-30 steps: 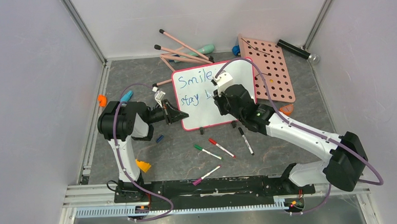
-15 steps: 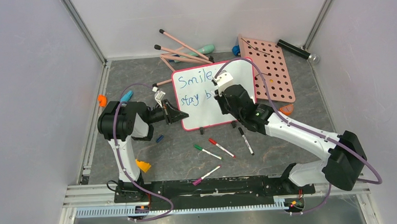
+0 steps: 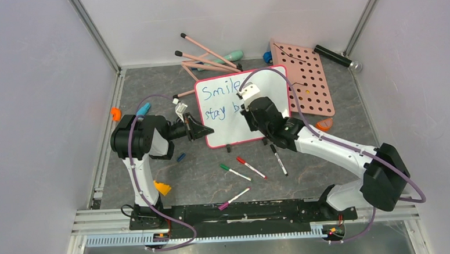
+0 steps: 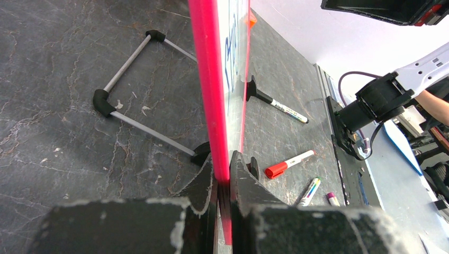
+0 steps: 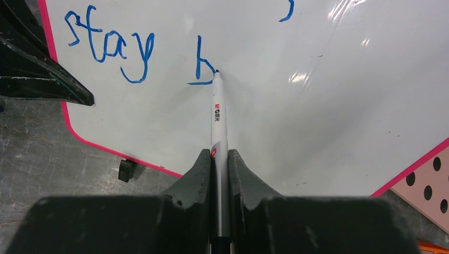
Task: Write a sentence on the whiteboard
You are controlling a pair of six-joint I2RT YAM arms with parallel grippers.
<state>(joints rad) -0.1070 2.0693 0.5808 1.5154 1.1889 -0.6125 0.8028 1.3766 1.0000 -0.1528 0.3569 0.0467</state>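
The whiteboard (image 3: 267,84), white with a pink-red rim, lies mid-table. It also shows in the right wrist view (image 5: 317,106) and edge-on in the left wrist view (image 4: 209,79). The sentence (image 3: 221,101) in blue reads "Smile," above "stay b"; in the right wrist view (image 5: 111,47) I see "stay b". My left gripper (image 3: 202,131) is shut on the board's left rim; its jaws (image 4: 222,169) clamp the pink edge. My right gripper (image 3: 246,109) is shut on a silver-white marker (image 5: 218,121), whose tip touches the board at the "b".
Loose markers lie in front of the board: green (image 3: 234,172), red (image 3: 251,167), black (image 3: 278,159), pink (image 3: 234,198). A pink pegboard (image 3: 307,82) lies right of the board. Pink sticks (image 3: 204,52) and a black cylinder (image 3: 336,57) lie at the back. Orange bits (image 3: 115,113) sit left.
My right gripper has shifted slightly left and toward me over the board with the marker, working on the "b". The left gripper and the board have not moved.
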